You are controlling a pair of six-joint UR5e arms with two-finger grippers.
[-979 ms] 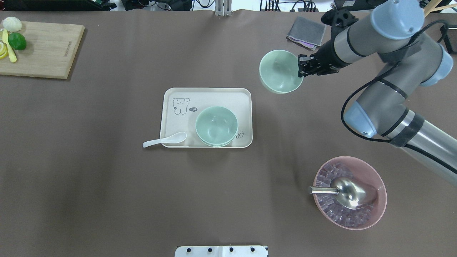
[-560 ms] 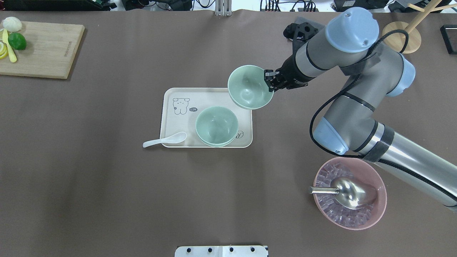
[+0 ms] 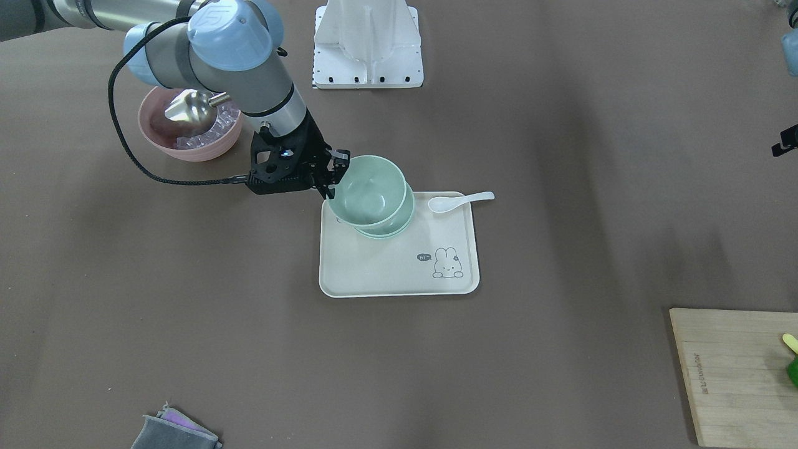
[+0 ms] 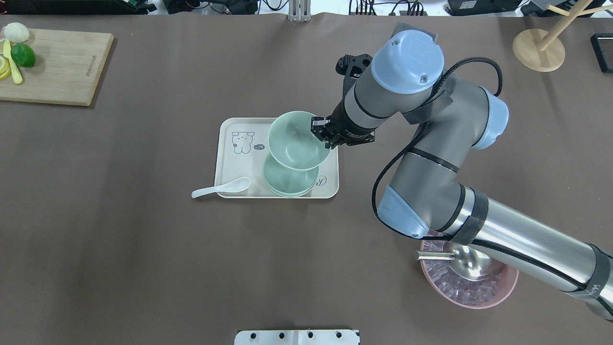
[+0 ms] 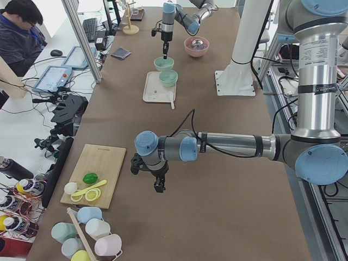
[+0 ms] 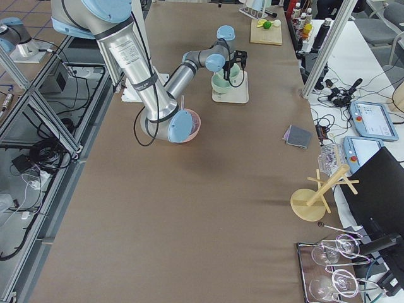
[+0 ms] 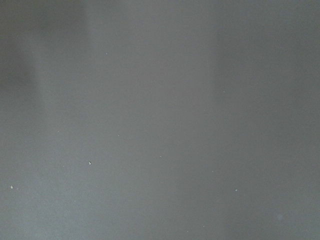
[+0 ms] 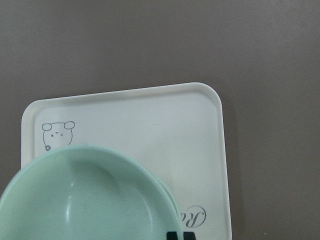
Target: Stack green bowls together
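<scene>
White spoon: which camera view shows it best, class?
Overhead exterior: the white spoon lies whole and largest there, scoop end on the tray's edge. Front-facing shows it whole but smaller; exterior left, tiny; the others do not show it clearly.

This is looking like a robotics lab, not a kitchen. Two grey-and-blue robot arms [image 5: 228,144] are standing at a white pedestal [image 3: 368,43] beside a long tabletop [image 5: 217,217] that is wearing a brown cover. Aluminium frame posts [image 5: 81,38] are rising along its edge, teach pendants [image 6: 372,120] are lying alongside, and cables [image 6: 38,151] are trailing beside the rig. A person [image 5: 19,32] is sitting near a keyboard [image 5: 89,26] (the cutting board [image 5: 95,174], cups [image 5: 87,234] and wine glasses [image 6: 334,271] are among the kitchen things).
</scene>
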